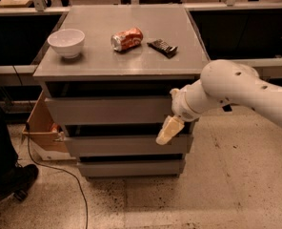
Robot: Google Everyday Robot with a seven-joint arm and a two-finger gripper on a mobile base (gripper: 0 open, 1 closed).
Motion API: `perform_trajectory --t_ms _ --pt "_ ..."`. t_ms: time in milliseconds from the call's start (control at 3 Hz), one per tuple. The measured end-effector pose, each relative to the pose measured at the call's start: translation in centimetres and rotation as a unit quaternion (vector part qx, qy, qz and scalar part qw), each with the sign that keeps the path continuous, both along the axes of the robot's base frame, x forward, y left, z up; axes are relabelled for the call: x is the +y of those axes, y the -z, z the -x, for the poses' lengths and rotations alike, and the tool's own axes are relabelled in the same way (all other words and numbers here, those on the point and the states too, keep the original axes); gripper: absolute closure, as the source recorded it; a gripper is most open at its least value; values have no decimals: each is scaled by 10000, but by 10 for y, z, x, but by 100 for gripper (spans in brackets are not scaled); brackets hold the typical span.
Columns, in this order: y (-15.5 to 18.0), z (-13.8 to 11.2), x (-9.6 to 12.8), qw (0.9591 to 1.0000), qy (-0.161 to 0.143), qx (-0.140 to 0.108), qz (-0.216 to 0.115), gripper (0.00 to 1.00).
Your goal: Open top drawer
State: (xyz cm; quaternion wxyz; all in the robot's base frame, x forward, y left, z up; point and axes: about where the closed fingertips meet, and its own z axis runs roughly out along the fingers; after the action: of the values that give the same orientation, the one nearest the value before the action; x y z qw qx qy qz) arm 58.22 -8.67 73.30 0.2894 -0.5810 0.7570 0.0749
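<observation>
The grey cabinet (pixel 122 66) has three stacked drawer fronts. The top drawer (pixel 107 109) is the tallest, with a flat, handle-less front that sticks out further than the others, and a dark opening shows above it. My gripper (pixel 168 130), cream-coloured at the end of the white arm (pixel 226 87), hangs pointing down and to the left in front of the right end of the cabinet. It is at the lower edge of the top drawer's front, over the dark gap above the middle drawer (pixel 126 145).
On the cabinet top are a white bowl (pixel 66 42), an orange can (pixel 127 38) lying on its side and a dark snack bar (pixel 162 46). An open cardboard box (pixel 41 128) and a floor cable (pixel 60 171) lie to the left. A person's shoe (pixel 12 180) is at far left.
</observation>
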Motion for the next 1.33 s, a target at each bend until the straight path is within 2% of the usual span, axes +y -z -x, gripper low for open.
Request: perform_trajectory --t_ms 667,1000,1333 --pt "30 -36 30 9993 -79 -110 -340 0" --pt "27 -63 36 9990 -135 -270 -327 0" --pt "34 -81 48 9988 -221 -263 -339 2"
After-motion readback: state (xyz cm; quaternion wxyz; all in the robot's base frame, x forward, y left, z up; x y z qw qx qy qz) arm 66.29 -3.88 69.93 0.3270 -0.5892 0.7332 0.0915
